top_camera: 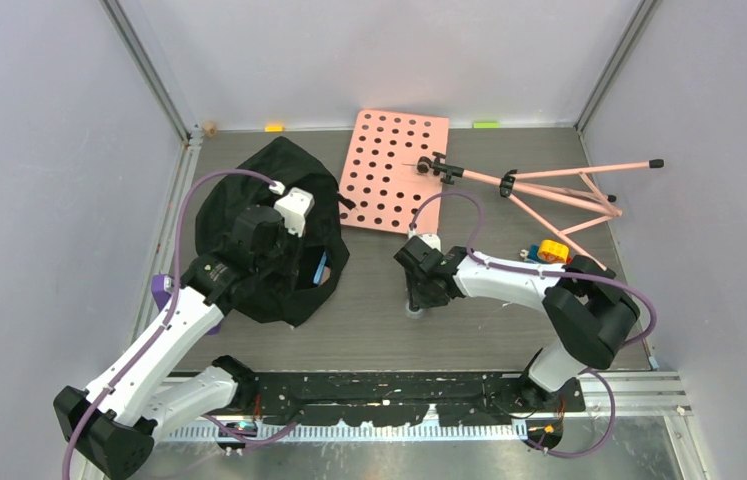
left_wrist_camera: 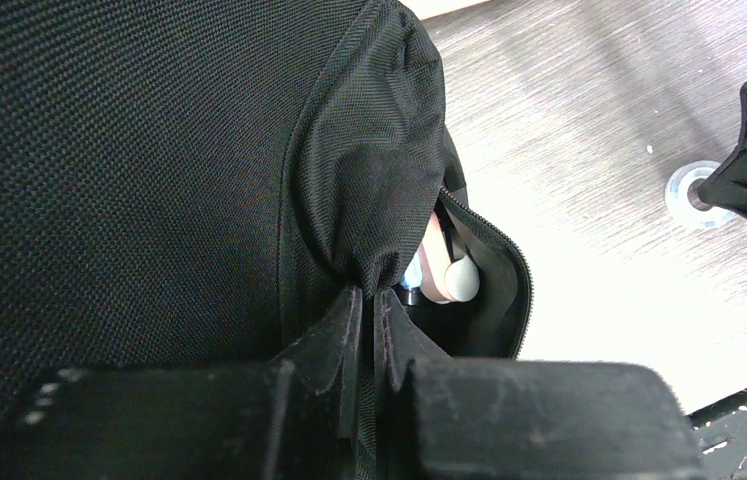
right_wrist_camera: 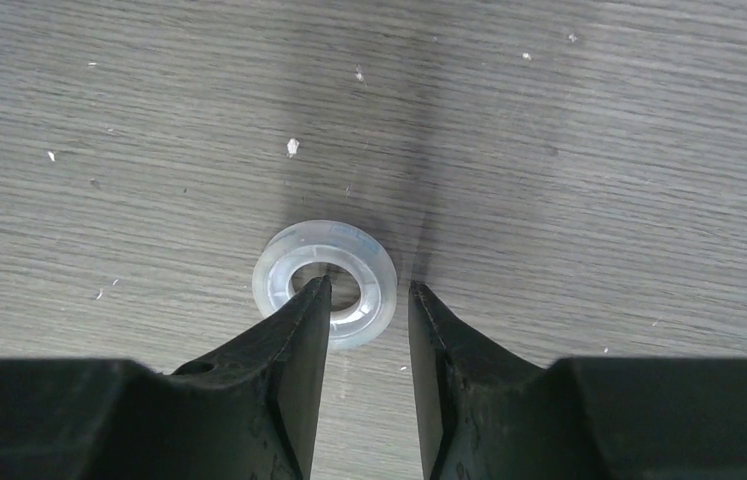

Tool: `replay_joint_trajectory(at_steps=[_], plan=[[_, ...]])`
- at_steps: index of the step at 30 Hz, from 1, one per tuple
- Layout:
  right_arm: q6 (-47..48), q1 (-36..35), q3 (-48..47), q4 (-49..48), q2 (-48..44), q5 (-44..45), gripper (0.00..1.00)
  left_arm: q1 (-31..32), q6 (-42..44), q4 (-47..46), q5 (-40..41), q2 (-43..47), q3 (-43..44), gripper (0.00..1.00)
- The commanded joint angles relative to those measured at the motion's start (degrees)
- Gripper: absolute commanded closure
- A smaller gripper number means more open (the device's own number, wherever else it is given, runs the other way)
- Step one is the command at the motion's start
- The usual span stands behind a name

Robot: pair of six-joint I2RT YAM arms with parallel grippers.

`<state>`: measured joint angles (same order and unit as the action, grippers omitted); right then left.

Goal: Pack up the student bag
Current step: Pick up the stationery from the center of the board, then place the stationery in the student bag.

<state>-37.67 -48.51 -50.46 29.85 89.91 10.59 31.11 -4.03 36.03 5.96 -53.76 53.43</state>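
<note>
Packing is under way: the student bag (top_camera: 284, 160) lies slumped on the table (right_wrist_camera: 599, 150), its zipped mouth facing the right arm, with something pale pink and white showing inside. Our left gripper (left_wrist_camera: 369, 300) is pinched tight on the bag's fabric at the lip of that mouth, holding it up. Well to the right of the bag a clear tape ring (right_wrist_camera: 324, 240) lies flat. Our right gripper (right_wrist_camera: 367, 295) stands over it, jaws apart, one finger in the hole and the other just outside the wall, not yet clamped. We judge the step to be picking up the ring. Next we must close on its wall, lift, and carry it to the bag's mouth.
</note>
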Motion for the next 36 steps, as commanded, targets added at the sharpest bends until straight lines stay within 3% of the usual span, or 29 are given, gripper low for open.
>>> replay_joint_trajectory(at_steps=[1, 5, 11, 15, 26, 36], plan=[[-0.6, 0.1, -0.9, -1.4, 1.5, 0.8, 0.61, -0.1, 0.4, -1.3, 1.4, 0.7, 0.3, 1.0], [-0.9, 0.1, -0.7, -1.3, 2.1, 0.9, 0.65, -0.1, 0.4, -1.2, 1.6, 0.6, 0.3, 1.0], [-1.6, 0.1, -0.7, -0.3, 1.4, 1.8, 0.83, -0.1, 0.4, -1.2, 1.7, 0.7, 0.3, 1.0], [-1.6, 0.1, -1.2, 0.6, -0.5, 2.3, 0.89, -0.1, 0.4, -1.3, 1.7, 0.9, 0.3, 1.0], [-0.2, -0.9, -9.9, 7.3, -6.3, 3.5, 0.9, -0.1, 0.4, -1.2, 1.3, 1.8, 0.4, 1.0], [1.7, -6.5, -29.1, 8.7, 1.9, 2.3, 0.9, -0.1, 0.2, -1.3, -0.1, 1.8, 0.4, 1.0]])
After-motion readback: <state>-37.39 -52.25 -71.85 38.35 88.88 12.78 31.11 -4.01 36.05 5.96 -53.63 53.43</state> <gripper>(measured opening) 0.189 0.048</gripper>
